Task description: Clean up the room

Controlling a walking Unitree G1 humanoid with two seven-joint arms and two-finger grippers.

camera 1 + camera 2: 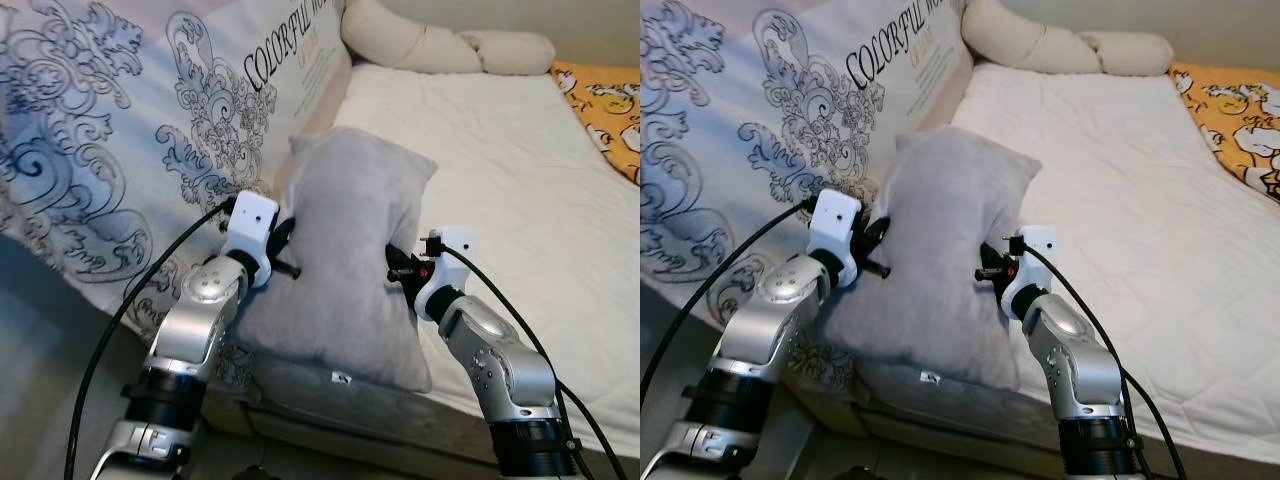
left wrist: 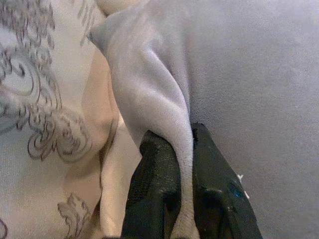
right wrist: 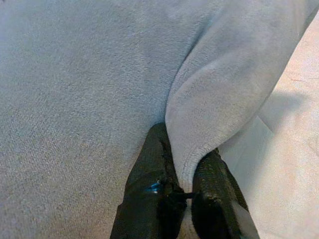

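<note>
Left tool [image 1: 287, 243]: at the left edge of the grey pillow [image 1: 350, 250], 2 black fingers [image 2: 154, 194] pinching a fold of its plush cover.

Right tool [image 1: 400, 268]: at the pillow's right edge, fingers [image 3: 149, 194] likewise clamped on a bunched fold of the fabric.

Grey pillow: held between both tools, upright, lower edge at the near rim of the bed [image 1: 480, 160]; a small white tag at its bottom seam.

Patterned quilt [image 1: 110, 130]: cream with grey scrollwork and the printed word "COLORFUL", draped over the raised backrest along the left of the bed, touching the pillow's left side.

Bed: white quilted cover, stretching away to the right of the pillow.

Orange cloth [image 1: 605, 105]: printed with cartoon figures, at the far right edge of the bed.

Cream bolster [image 1: 440, 45]: long, knotted, lying across the far end of the bed.
</note>
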